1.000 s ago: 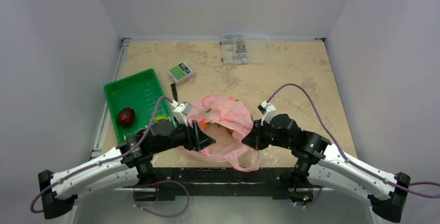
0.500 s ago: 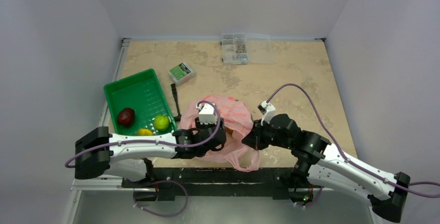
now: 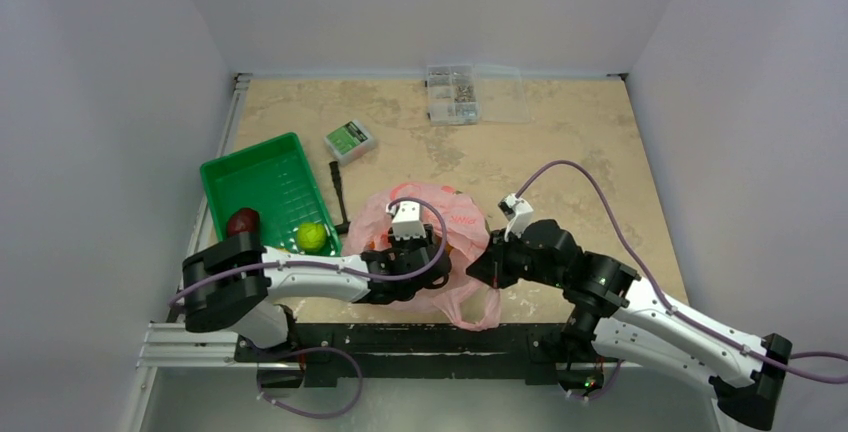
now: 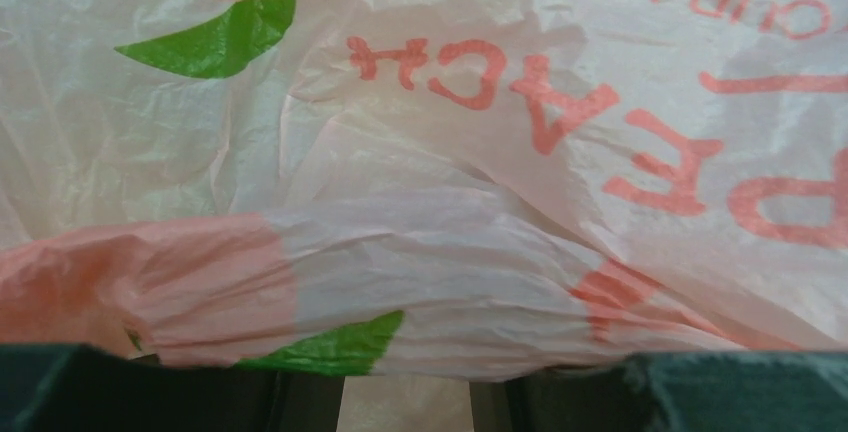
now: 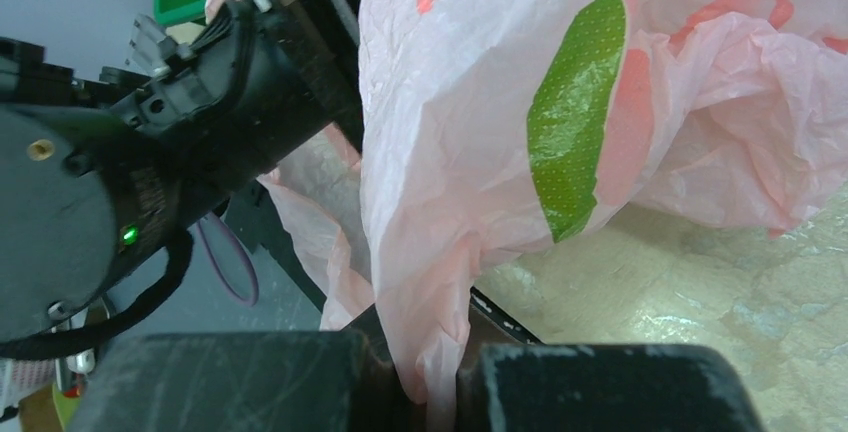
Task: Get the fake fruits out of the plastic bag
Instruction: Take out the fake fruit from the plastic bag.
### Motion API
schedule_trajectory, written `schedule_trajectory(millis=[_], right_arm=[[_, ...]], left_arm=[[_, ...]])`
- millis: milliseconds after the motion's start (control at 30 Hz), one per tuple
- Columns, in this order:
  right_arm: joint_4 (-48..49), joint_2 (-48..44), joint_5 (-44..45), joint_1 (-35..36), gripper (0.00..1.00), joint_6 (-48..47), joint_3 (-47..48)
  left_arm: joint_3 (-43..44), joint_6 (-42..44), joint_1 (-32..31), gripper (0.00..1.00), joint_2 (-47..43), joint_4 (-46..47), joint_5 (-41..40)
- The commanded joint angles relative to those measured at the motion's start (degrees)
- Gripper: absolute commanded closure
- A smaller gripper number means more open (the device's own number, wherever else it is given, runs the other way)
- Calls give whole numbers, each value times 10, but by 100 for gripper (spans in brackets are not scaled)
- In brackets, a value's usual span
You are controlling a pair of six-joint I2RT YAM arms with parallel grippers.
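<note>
The pink plastic bag [image 3: 452, 220] lies crumpled near the table's front edge. My left gripper [image 3: 410, 254] is pushed into its left side. In the left wrist view printed bag film [image 4: 420, 152] fills the frame and drapes over the fingertips of the left gripper [image 4: 405, 397]; the jaws stand apart and no fruit shows between them. My right gripper [image 3: 484, 270] is shut on a pinched fold of the bag's edge [image 5: 440, 352]. Of the fake fruits, a dark red one [image 3: 243, 220] and a lime green one [image 3: 312, 237] lie in the green tray [image 3: 262, 174]. Orange fruit shows in the bag beside my left gripper.
A small green-labelled box [image 3: 350, 139] and a thin black stick [image 3: 338, 190] lie behind the bag. A clear parts box [image 3: 451, 92] stands at the back edge. My left arm's elbow [image 3: 228, 277] hangs over the tray's near corner.
My left gripper has slid right, further into the bag, and its jaws have narrowed. The left elbow swung up toward the tray. The right arm has not moved.
</note>
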Motion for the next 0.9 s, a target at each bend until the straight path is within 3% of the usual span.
schedule_trajectory(millis=[0, 300, 567, 867], right_arm=[[-3, -14, 8, -2, 100, -1, 26], [-3, -12, 8, -2, 100, -3, 28], [-3, -15, 11, -1, 100, -4, 20], [-3, -15, 18, -2, 100, -6, 18]], left_arm=[[26, -10, 20, 60, 23, 37, 11], [31, -8, 32, 68, 50, 35, 14], [40, 23, 36, 99, 32, 14, 26], [29, 39, 36, 100, -101, -47, 126]])
